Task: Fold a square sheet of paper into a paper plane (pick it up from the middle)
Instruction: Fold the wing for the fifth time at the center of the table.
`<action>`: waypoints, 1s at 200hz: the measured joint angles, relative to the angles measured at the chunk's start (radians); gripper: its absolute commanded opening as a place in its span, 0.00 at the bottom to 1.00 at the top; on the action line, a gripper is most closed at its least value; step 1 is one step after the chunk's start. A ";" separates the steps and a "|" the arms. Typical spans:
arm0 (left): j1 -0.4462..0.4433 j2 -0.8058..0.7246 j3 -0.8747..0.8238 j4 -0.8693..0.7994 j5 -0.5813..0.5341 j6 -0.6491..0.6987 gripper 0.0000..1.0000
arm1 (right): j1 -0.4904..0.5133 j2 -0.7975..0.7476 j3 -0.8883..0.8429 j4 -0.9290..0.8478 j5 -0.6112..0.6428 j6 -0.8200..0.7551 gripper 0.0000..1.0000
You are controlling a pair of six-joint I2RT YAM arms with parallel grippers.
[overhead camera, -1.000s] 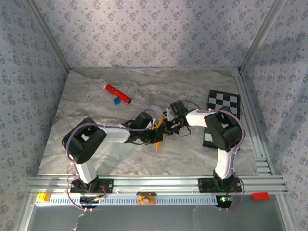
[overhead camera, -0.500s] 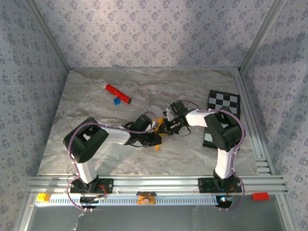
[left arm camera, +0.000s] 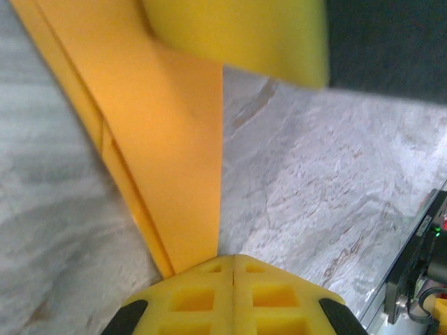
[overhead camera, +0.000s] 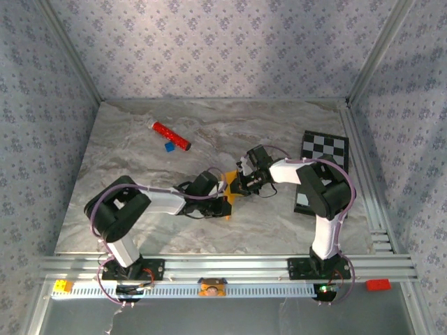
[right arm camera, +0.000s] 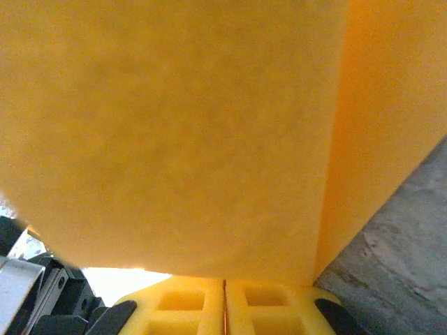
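left claw: the left gripper (left arm camera: 233,259) is pressed together, sliding down the orange paper's folded edge toward its narrow end to press the crease

right claw: the right gripper (right arm camera: 225,283) is clamped onto the same sheet, which fans out wide just ahead of its tips

where the paper is: sandwiched between the two claws. From the overhead cam a good part of it shows, a wide part above the claws and a narrow tip below. Can't tell if its lower edge touches the marble table (left arm camera: 314,181).

paper shape: stacked edges show along one side ahead of the left claw, so it looks folded over a few times already, tapering dart-ish toward that claw

why two claws: my guess is thin paper would flop or spring open without a grip. Holding it with the right claw while the left presses along the fold keeps the layers lined up for the crease.

why the clutter sits far off: probably just parked out of the folding zone

count, task stuff: 1 paper, 2 claws, both on it

count, other stuff: 1 red cylinder (overhead camera: 171,136) and 1 blue block (overhead camera: 169,147) just beside it, both well beyond the claws. Also 1 checkered board (overhead camera: 323,150) off past the right claw.
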 measured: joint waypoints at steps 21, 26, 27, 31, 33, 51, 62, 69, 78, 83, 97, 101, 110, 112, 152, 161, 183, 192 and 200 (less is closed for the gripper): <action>-0.005 -0.022 -0.014 -0.022 -0.004 0.009 0.01 | 0.000 0.000 0.000 0.000 0.000 0.000 0.10; -0.006 -0.025 -0.016 -0.027 -0.005 0.012 0.01 | 0.000 0.000 0.000 0.000 0.000 0.000 0.10; -0.006 -0.026 -0.017 -0.027 -0.005 0.013 0.01 | 0.000 0.000 0.000 0.000 0.000 0.000 0.10; -0.007 -0.028 -0.017 -0.031 -0.006 0.014 0.01 | 0.001 0.000 0.000 0.000 0.000 0.000 0.10; -0.007 -0.029 -0.017 -0.034 -0.007 0.016 0.01 | 0.001 0.000 0.000 0.000 0.000 0.000 0.10; -0.011 -0.039 -0.021 -0.049 -0.011 0.025 0.01 | 0.002 0.001 0.000 0.000 0.000 0.000 0.10; -0.012 -0.043 -0.022 -0.060 -0.011 0.029 0.01 | 0.002 0.001 0.000 0.000 0.000 0.000 0.10; -0.013 -0.048 -0.022 -0.069 -0.013 0.032 0.01 | 0.002 0.001 0.000 0.000 0.000 0.000 0.10; -0.015 -0.055 -0.025 -0.082 -0.014 0.035 0.01 | 0.002 0.001 0.000 0.000 0.000 0.000 0.10; -0.017 -0.061 -0.029 -0.087 -0.015 0.036 0.01 | 0.002 0.001 0.000 0.000 0.000 0.000 0.10; -0.023 -0.076 -0.038 -0.108 -0.015 0.039 0.00 | 0.002 0.001 0.000 0.000 0.000 0.000 0.10; -0.024 -0.080 -0.040 -0.113 -0.015 0.040 0.00 | 0.002 0.001 0.000 0.000 0.000 0.000 0.10; -0.027 -0.086 -0.042 -0.124 -0.014 0.043 0.00 | 0.002 0.001 0.000 0.000 0.000 0.000 0.10; -0.027 -0.087 -0.042 -0.128 -0.014 0.044 0.00 | 0.002 0.001 0.001 0.000 0.000 0.000 0.10; -0.033 -0.138 -0.066 -0.178 -0.011 0.046 0.00 | 0.002 0.001 0.002 -0.001 0.000 0.000 0.10; -0.033 -0.164 -0.073 -0.187 -0.011 0.046 0.00 | 0.002 0.001 0.002 -0.001 0.000 0.000 0.10; -0.022 -0.223 -0.076 -0.179 -0.011 0.043 0.00 | 0.002 0.001 0.002 0.000 0.000 0.000 0.10; -0.009 -0.238 -0.076 -0.169 -0.011 0.040 0.00 | 0.002 0.001 0.002 0.000 0.000 0.000 0.10; 0.006 -0.242 -0.075 -0.151 -0.011 0.034 0.00 | 0.002 0.001 0.002 0.000 0.000 0.001 0.10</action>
